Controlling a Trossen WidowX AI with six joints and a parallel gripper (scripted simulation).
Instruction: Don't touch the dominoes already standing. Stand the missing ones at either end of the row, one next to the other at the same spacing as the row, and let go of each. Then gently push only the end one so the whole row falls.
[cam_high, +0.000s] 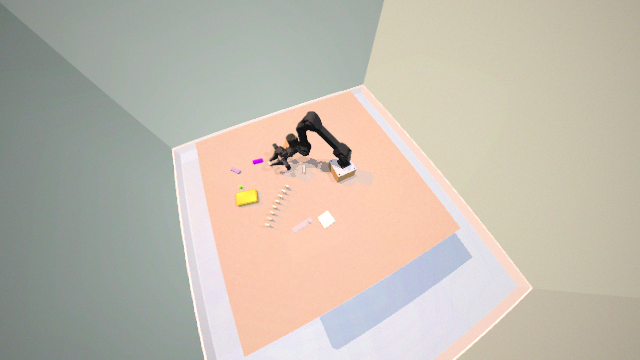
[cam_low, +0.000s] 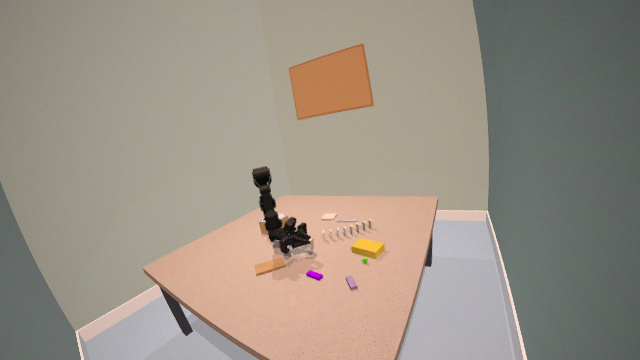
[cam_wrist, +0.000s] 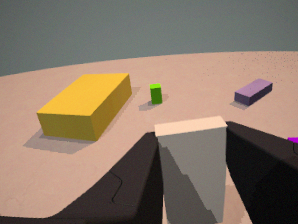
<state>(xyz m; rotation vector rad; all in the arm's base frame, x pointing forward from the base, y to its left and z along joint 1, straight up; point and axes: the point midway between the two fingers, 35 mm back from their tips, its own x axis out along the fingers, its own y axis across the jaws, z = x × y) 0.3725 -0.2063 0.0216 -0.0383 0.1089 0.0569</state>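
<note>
My gripper is shut on a pale domino, which stands upright between the fingers in the wrist view. The gripper is held above the table, beyond the upper end of the row in the top view. Several pale dominoes stand in an evenly spaced row. Another pale domino is apart from the row, between it and the arm's base; whether it stands or lies is too small to tell. The lower part of the held domino is out of the wrist view.
A yellow block and small green block are beside the row. Purple and mauve blocks, an orange slab, white square and pale strip lie around.
</note>
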